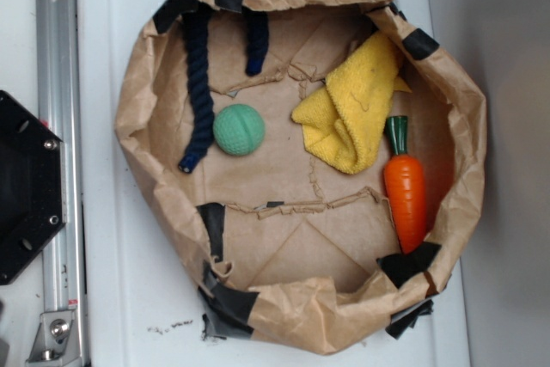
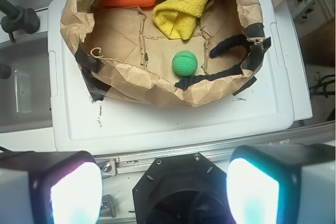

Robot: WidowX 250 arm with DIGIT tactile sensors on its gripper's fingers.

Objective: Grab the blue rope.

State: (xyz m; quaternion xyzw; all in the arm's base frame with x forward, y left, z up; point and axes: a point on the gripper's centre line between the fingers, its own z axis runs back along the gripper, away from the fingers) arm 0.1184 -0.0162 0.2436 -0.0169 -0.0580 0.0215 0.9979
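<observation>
White tabletop [image 1: 112, 298] holds a crumpled paper bag [image 1: 464, 135]. Inside, the blue rope [image 1: 202, 83] drapes along the bag's wall, both ends hanging down, well ahead of the gripper [image 2: 165, 190], whose fingers [image 2: 68, 190] stand wide apart, empty. Yellow cloth [image 1: 352, 113], carrot [image 1: 406, 191] and green ball [image 1: 238, 130] sit beside it; the ball nearly touches the rope.

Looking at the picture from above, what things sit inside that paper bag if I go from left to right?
blue rope → green ball → yellow cloth → toy carrot. The rope's second end lies further back, above the ball.
</observation>
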